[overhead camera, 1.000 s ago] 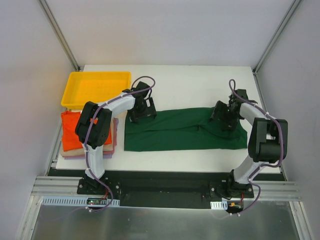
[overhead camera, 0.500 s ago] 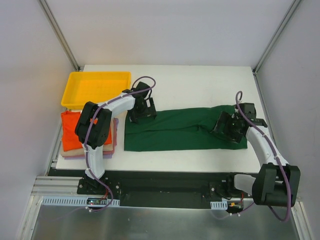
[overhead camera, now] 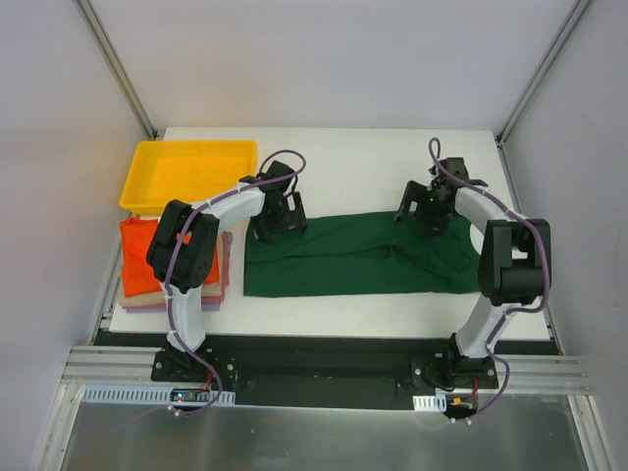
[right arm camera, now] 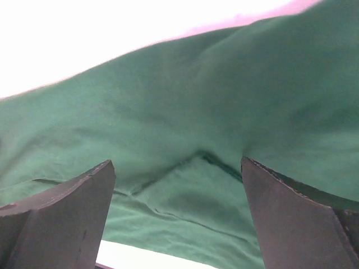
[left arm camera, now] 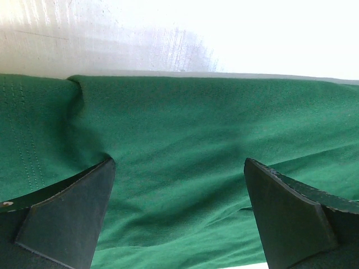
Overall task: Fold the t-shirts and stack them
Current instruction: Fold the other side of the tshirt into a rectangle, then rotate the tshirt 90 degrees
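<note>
A dark green t-shirt (overhead camera: 343, 260) lies on the white table folded into a long band. My left gripper (overhead camera: 278, 224) stands open over the band's far left corner, and the left wrist view shows green cloth (left arm camera: 185, 123) between its spread fingers (left arm camera: 67, 218). My right gripper (overhead camera: 422, 214) is open over the far edge of the band's right part. In the right wrist view its fingers (right arm camera: 291, 213) straddle a creased fold of the shirt (right arm camera: 196, 101). Neither gripper pinches cloth. A folded orange t-shirt (overhead camera: 137, 257) tops a stack at the left, with a lilac edge (overhead camera: 227, 257) showing beneath.
A yellow plastic tray (overhead camera: 186, 147) sits at the far left corner of the table, just behind the stack. White walls and slanted metal frame bars (overhead camera: 118, 69) enclose the table on three sides.
The right arm swung out toward the shirt's right end, then came back up to its far edge. The left arm and the shirt have stayed put.
</note>
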You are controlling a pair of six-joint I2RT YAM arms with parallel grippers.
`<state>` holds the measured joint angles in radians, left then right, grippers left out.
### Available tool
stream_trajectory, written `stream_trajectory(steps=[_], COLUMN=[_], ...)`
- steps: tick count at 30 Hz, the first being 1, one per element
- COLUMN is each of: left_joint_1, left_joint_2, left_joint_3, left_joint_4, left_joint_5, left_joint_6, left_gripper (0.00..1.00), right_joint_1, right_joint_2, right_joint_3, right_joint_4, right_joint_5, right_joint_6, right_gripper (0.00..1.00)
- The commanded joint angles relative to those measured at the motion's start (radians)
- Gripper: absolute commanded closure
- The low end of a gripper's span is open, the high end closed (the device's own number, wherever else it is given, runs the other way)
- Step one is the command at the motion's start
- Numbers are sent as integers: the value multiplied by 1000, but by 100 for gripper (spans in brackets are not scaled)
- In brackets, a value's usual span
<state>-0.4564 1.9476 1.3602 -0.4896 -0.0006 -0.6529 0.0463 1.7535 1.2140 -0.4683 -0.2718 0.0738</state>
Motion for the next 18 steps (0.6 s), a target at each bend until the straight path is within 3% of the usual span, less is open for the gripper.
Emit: stream_trajectory(steps=[1, 7, 18], left_joint_1=[7, 7, 27], left_joint_2=[-9, -6, -9], left_joint_3=[-23, -21, -41], left_joint_4=[-20, -20, -20], left_joint_5=[-1, -12, -36], left_joint_6=[24, 24, 9], left_gripper=[1, 1, 1], right_joint_1=[62, 101, 217], right_joint_2=[60, 14, -273], right_joint_3=[29, -65, -298], right_joint_4=[-15, -26, -50], right_joint_5=[-41, -63, -67], right_joint_6=[14, 23, 78], right_gripper=[4, 4, 4])
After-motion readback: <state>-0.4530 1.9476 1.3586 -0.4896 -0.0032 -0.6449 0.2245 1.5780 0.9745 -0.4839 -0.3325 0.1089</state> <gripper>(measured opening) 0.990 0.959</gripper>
